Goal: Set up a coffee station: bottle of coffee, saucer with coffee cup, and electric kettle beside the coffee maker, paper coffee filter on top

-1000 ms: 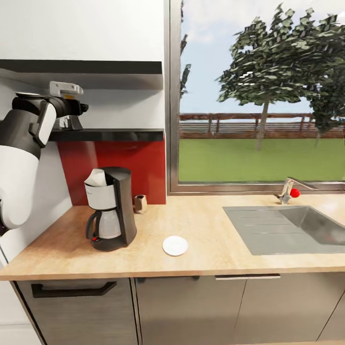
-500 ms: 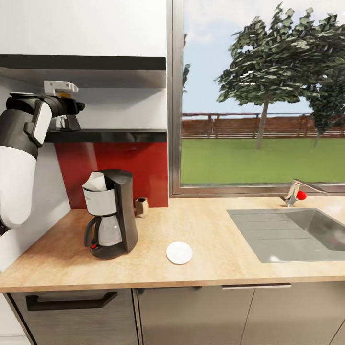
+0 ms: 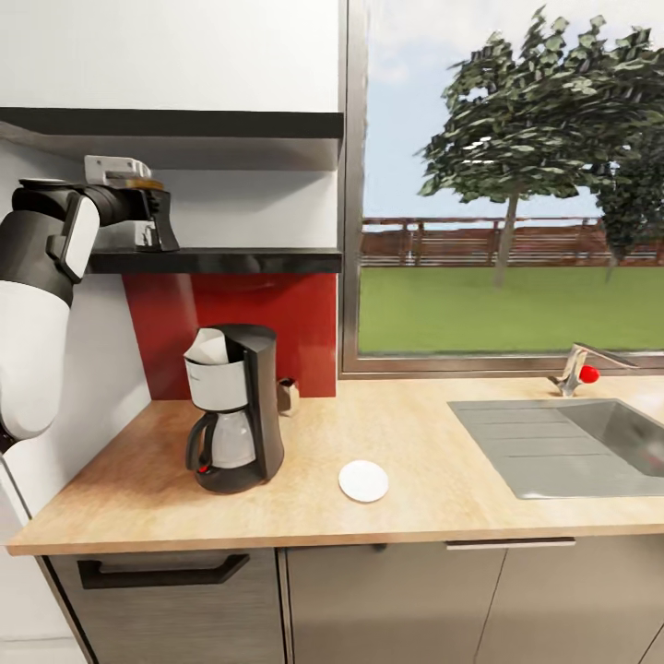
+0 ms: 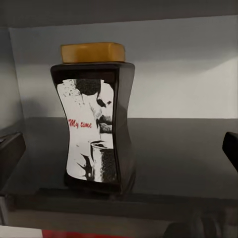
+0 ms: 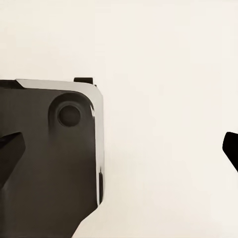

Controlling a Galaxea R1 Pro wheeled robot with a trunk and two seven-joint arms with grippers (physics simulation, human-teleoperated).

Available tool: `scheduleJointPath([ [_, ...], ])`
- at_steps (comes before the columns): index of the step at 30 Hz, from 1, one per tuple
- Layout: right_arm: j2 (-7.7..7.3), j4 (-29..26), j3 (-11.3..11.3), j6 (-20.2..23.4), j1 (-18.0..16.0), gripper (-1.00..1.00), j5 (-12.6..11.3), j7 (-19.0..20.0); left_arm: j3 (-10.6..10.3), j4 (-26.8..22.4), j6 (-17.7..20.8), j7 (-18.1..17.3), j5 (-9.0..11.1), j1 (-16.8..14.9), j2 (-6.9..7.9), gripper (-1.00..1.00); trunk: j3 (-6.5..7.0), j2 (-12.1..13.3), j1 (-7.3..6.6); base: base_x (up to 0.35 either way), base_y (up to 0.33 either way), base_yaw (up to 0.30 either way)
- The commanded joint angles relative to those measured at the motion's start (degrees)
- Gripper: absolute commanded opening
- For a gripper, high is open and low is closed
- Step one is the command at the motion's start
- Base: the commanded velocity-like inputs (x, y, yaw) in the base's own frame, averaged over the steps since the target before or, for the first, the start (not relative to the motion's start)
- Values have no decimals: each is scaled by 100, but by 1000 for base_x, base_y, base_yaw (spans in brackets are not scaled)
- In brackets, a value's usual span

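Coffee maker (image 3: 235, 406), tall black drip machine with silvery-white front panel and glass carafe, upright toward the left end of the long light-wood counter (image 3: 433, 452) in the head view; white paper filter (image 3: 207, 347) resting on top of it. Small flat round white saucer (image 3: 363, 480) lying near the counter's front edge, right of the coffee maker and apart from it. Small brownish item (image 3: 289, 395) behind the machine by the red backsplash (image 3: 231, 314), too small to make out. Inset grey steel sink (image 3: 553, 447) farther right, with a silvery tap (image 3: 579, 371) bearing a red knob under the window. Left arm raised to the dark wall shelf (image 3: 240, 261), left pincer (image 3: 157, 229) reaching in just above the shelf board. Left wrist view: small dark bottle of coffee (image 4: 94, 119) with yellow-gold lid and white, black and red label, upright on the shelf, between the two black fingertips (image 4: 11, 154) of the left pincer (image 4: 120, 151); jaws spread wide, touching neither side of the jar. Right wrist view: right pincer (image 5: 121, 148) likewise spread wide with nothing between its dark fingertips (image 5: 10, 148), over a dark grey panel (image 5: 49, 163) with a round recess, set against a pale plain surface.
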Motion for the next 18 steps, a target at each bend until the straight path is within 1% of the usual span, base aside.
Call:
scheduleJointPath([
  [1, 0, 8, 1, -20, -3, 100, 1, -3, -20, -6, 26, -8, 4, -2, 7, 100, -2, -3, 2, -1, 11, 0],
  [5, 0, 9, 1, -20, -3, 100, 0, -5, -15, -6, 26, -8, 1, -1, 10, 100, -2, -3, 2, 18, 22, 0],
  [13, 0, 9, 1, -20, -3, 100, 3, -5, -18, 2, 26, 1, -4, 4, 14, 100, -2, -3, 2, 128, 157, 0],
  [18, 0, 16, 1, -26, -3, 100, 5, -5, -20, 14, 26, 1, -5, 6, 14, 100, -2, -3, 2, 30, 31, 0],
])
